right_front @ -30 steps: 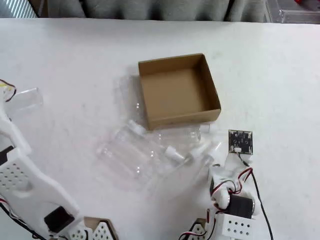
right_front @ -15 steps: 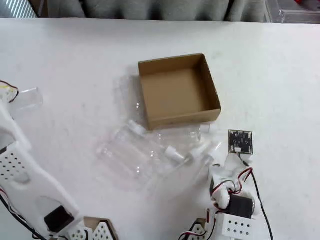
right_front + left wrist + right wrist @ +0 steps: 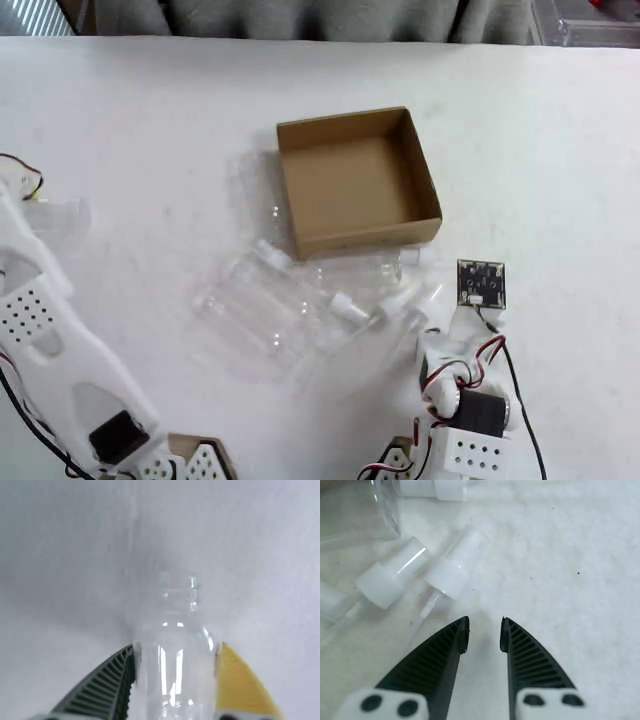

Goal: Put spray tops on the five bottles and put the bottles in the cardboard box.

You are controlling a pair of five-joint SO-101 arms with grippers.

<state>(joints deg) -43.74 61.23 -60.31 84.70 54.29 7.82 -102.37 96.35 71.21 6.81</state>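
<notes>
Between the grey and yellow fingers of the left gripper (image 3: 176,654) sits a clear bottle (image 3: 175,625), clamped across its shoulder. Its bare threaded neck points away from the gripper, probably so that it stays free for a spray top. Just ahead of the right gripper (image 3: 484,632), white spray tops (image 3: 451,572) lie on the counter (image 3: 580,555). That gripper's fingers stand slightly apart, empty and touching nothing, seemingly lined up to take one. Farther ahead, more bottles (image 3: 255,300) lie beside the empty cardboard box (image 3: 365,236).
</notes>
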